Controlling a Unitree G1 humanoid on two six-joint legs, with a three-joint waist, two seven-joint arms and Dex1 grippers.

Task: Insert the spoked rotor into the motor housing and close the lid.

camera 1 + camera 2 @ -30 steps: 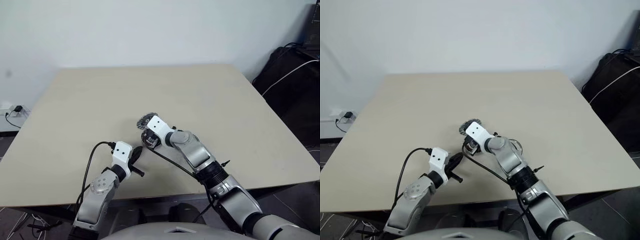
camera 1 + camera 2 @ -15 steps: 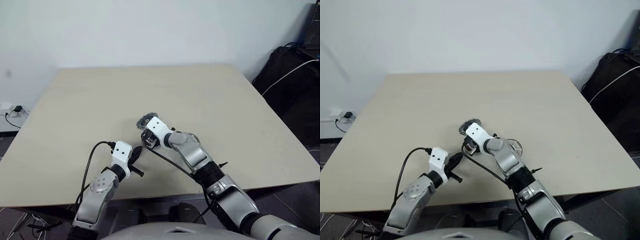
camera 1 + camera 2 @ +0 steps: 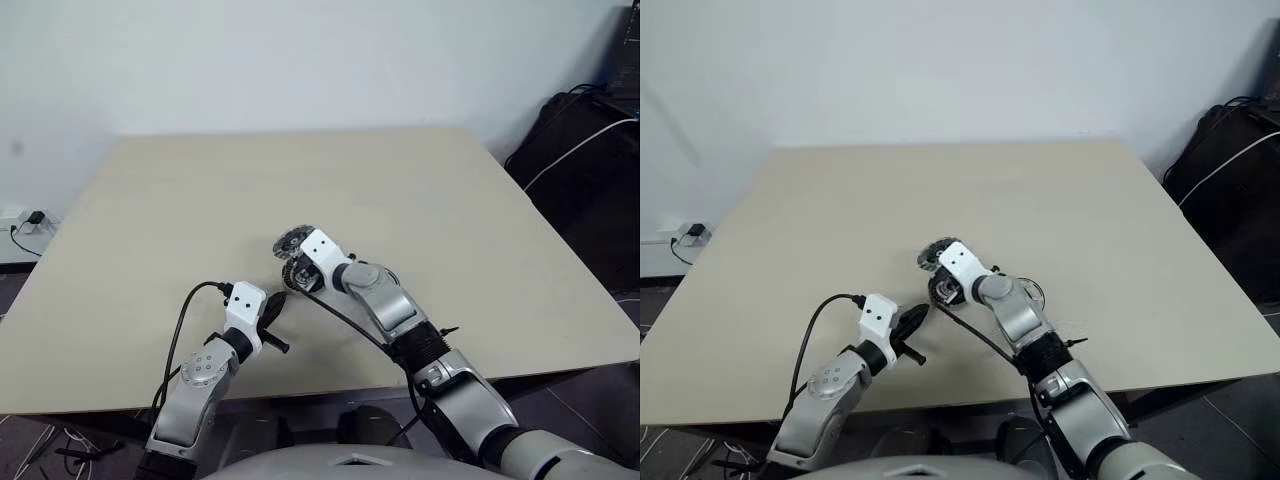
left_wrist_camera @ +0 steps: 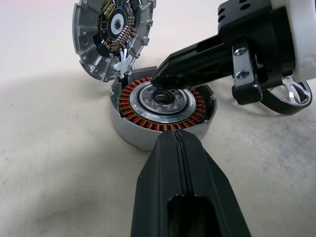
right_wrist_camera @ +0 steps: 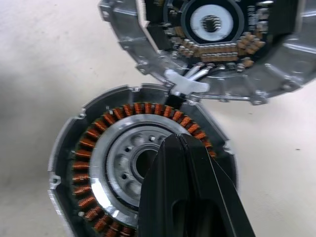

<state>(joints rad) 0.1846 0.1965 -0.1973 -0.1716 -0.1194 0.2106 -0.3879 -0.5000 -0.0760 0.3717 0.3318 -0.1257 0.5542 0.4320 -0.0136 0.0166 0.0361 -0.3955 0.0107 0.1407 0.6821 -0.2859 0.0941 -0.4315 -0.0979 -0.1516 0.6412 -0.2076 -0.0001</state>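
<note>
The motor housing [image 4: 163, 106] sits on the table, a grey cup with copper windings [image 5: 98, 143] ringing a silver centre. Its lid [image 4: 111, 34] stands tilted up at the housing's far edge, its ribbed inner face [image 5: 217, 44] showing. My right gripper [image 5: 177, 140] is shut, with nothing held, and its tips hang over the housing's open top [image 4: 159, 78]. The spoked rotor [image 4: 291, 96] lies flat on the table behind the right hand, seen as a thin ring [image 3: 1028, 292]. Just in front of the housing, my left gripper [image 4: 178, 136] is shut and empty, pointing at the housing's wall.
The beige table [image 3: 450, 200] stretches wide around the parts. A black cable [image 3: 190, 310] runs along the left arm. Dark bags and a white cable [image 3: 580, 150] stand off the table's right side.
The right wrist has tilted slightly over the housing, its white block shifting a little to the right. The left gripper, housing, lid and rotor stay put.
</note>
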